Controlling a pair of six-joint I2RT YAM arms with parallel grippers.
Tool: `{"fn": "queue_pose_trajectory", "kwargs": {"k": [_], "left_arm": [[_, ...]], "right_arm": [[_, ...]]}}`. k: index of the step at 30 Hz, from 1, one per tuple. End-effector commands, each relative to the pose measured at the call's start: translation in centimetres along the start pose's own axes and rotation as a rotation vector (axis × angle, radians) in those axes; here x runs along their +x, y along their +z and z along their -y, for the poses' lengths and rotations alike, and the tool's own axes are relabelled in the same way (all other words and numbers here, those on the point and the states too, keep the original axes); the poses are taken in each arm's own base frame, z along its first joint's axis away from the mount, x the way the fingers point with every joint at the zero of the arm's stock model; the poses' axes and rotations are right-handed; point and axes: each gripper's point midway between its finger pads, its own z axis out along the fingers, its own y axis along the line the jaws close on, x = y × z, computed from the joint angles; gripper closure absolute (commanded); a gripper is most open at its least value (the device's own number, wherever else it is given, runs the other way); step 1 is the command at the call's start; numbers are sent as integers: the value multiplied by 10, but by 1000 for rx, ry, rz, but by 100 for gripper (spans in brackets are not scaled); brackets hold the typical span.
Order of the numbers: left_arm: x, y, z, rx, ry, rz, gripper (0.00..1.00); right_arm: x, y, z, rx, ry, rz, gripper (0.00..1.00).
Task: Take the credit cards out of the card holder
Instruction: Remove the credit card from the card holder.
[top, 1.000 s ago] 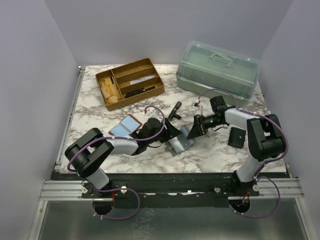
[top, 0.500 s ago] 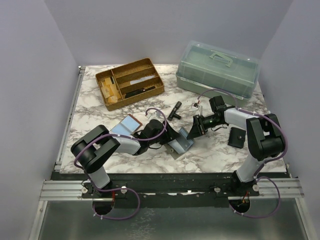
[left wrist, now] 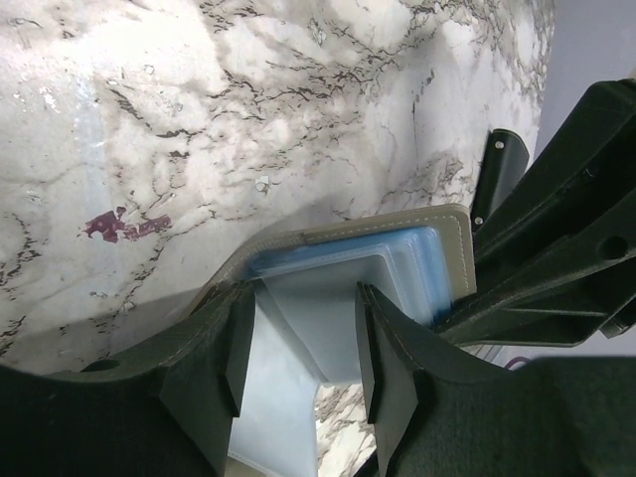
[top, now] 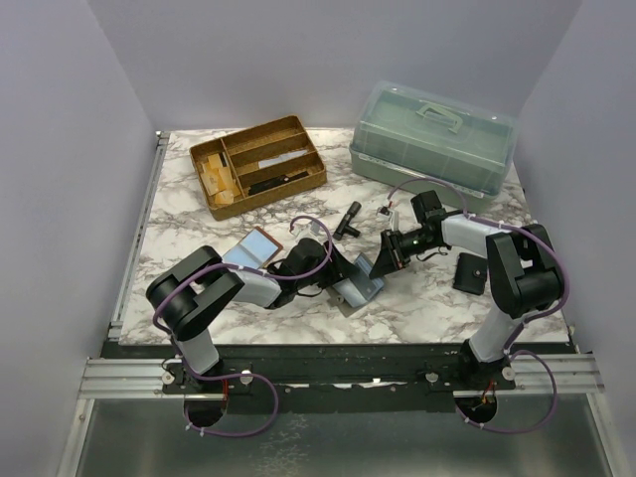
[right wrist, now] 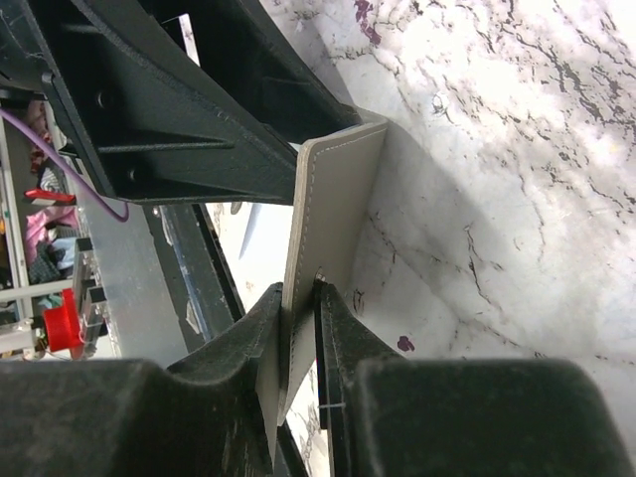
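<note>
The card holder lies spread near the table's middle front, grey outside with light-blue credit cards inside. In the left wrist view its stitched rim frames a stack of cards. My left gripper is open, its jaws on either side of a pale blue card that sticks out of the holder. In the top view it sits at the holder's left end. My right gripper is shut on the holder's raised flap, and is at the holder's right end in the top view.
An open brown holder with light blue inside lies behind the left arm. A wooden divided tray is at the back left and a green lidded box at the back right. A black pouch lies right, a black cylinder behind the holder.
The left arm has lowered a little toward the holder. The right gripper has shifted slightly left, still holding the flap.
</note>
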Motion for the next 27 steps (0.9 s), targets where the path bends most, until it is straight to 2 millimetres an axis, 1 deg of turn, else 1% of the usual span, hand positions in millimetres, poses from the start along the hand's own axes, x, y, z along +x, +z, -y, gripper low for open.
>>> {"fn": "queue_pose_trajectory", "kwargs": {"k": [1, 5, 9, 12, 16, 19, 20, 21, 22, 23, 24, 25, 27], "left_arm": [[2, 1, -4, -9, 0, 2, 50], [1, -1, -4, -6, 2, 7, 49], [-2, -9, 6, 36, 15, 19, 46], [-7, -26, 23, 119, 31, 46, 43], [-17, -55, 43, 216, 42, 99, 41], [-26, -78, 53, 267, 42, 147, 40], [-30, -87, 59, 295, 39, 165, 39], [-30, -91, 59, 300, 38, 170, 39], [-30, -96, 61, 314, 39, 175, 38], [-31, -99, 63, 325, 39, 179, 38], [-31, -101, 64, 332, 40, 181, 38], [-31, -102, 65, 334, 38, 181, 38], [-31, -99, 65, 329, 35, 174, 38]], "right_arm": [[-4, 1, 1, 9, -10, -1, 83], [-4, 0, 2, 13, -15, -2, 94], [-9, -6, -2, 38, -71, 16, 99], [-24, -18, -16, 64, -180, 68, 100], [-45, -40, -39, 132, -375, 162, 100], [-54, -52, -44, 245, -538, 177, 100], [-58, -58, -40, 330, -584, 160, 100], [-57, -58, -41, 364, -631, 136, 100], [-58, -60, -36, 427, -663, 110, 100], [-57, -62, -28, 513, -691, 74, 100], [-54, -56, -27, 550, -732, 44, 100], [-52, -57, -18, 657, -775, 10, 100], [-47, -45, -20, 723, -841, -23, 100]]}}
